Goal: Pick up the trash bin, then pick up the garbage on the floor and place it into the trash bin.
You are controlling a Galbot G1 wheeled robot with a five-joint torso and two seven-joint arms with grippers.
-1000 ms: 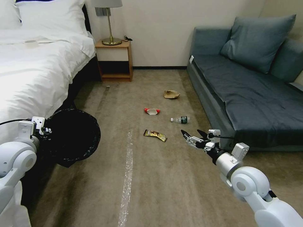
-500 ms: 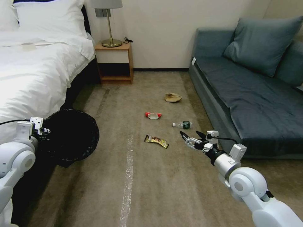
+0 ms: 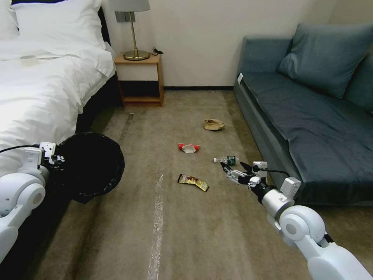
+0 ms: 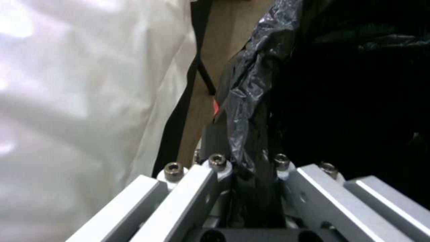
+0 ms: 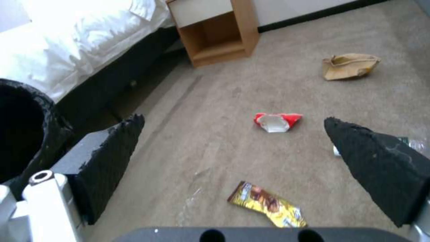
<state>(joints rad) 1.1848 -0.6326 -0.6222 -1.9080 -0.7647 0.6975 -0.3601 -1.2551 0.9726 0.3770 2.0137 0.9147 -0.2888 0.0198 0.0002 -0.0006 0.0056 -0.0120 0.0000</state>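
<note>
The trash bin, its black liner over the rim, hangs tilted beside the bed. My left gripper is shut on its rim, and the left wrist view shows the fingers clamping the crinkled liner. The garbage lies on the carpet ahead: a dark wrapper with yellow print, a red-and-white packet, a clear bottle and a brown paper bag. My right gripper hovers open just in front of the bottle, above the carpet. To its left lie the wrapper and packet.
A white bed runs along the left and a grey-blue sofa along the right. A wooden nightstand with a lamp stands at the far wall. A strip of clear tape lies on the carpet.
The whole head view has shifted, so the camera moved; the litter sits lower in the picture. The right gripper stays open and now sits closer to the bottle. The left gripper keeps hold of the bin.
</note>
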